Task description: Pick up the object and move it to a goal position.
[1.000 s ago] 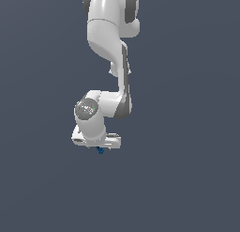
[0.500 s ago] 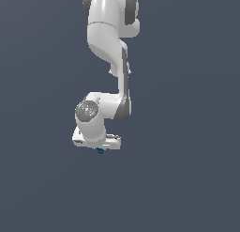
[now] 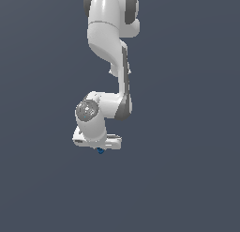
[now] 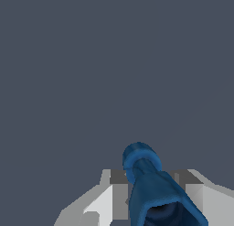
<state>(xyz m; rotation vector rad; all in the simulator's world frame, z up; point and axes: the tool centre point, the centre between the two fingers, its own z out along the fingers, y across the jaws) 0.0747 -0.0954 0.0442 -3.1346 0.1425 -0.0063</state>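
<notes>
blue spool [image 4: 153,193] (tiny) clamped btwn tool [image 3: 100,149] fingers [image 4: 106,202]

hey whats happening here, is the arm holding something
Yes. A single white robot arm is carrying a tiny bright blue spool-like piece. In the wrist view the blue piece sits between the gripper's two fingers, which are shut on it. In the exterior view it peeks out just below the white hand, against a plain grey background. No goal marker shows in either view, so how far it has left to travel can't be told.

Glossy white rounded arm [image 3: 108,34] segments with dark grey joints (one cap silvery-grey).
</notes>
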